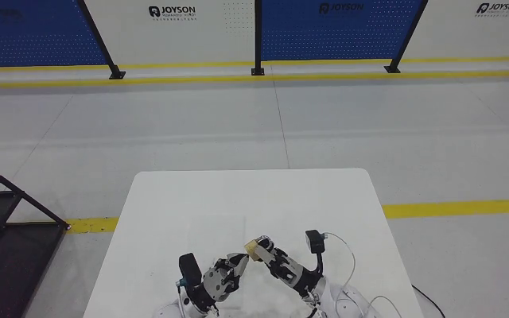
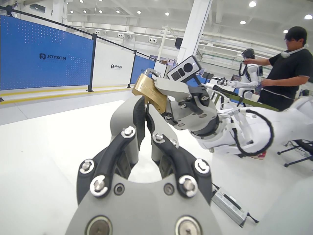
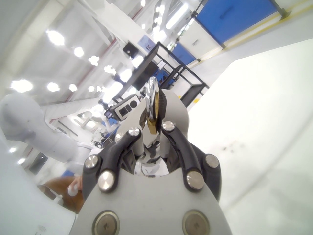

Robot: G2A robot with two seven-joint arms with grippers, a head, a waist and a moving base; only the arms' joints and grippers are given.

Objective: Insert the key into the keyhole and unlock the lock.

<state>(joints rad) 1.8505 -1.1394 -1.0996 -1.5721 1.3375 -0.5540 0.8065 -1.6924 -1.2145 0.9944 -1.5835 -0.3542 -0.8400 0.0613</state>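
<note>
Pinching down to a narrow slit, the black-padded fingers [image 2: 137, 113] of the left gripper [image 2: 144, 110] hold the key [image 2: 147, 106]. It is seen edge-on as a thin dark strip that stands out from between the pads and reaches the lower end of the brass padlock [image 2: 148, 91]. Whether its tip is inside the keyhole cannot be told. The right gripper [image 3: 155, 103] has its fingers closed flat on the padlock's two broad faces, with the silver shackle [image 3: 152, 90] sticking out past the fingertips. In the top view both forearms come up from the near edge of the white worktop [image 1: 199, 207] and lean toward each other in a V, so the two grippers meet tip to tip just beside the middle of that edge. The padlock hangs between them, clear of the surface. Its long axis is tilted, with the shackle end pointing up and away toward the far side and the bottom end facing the left gripper. The key lies roughly along that same line.
</note>
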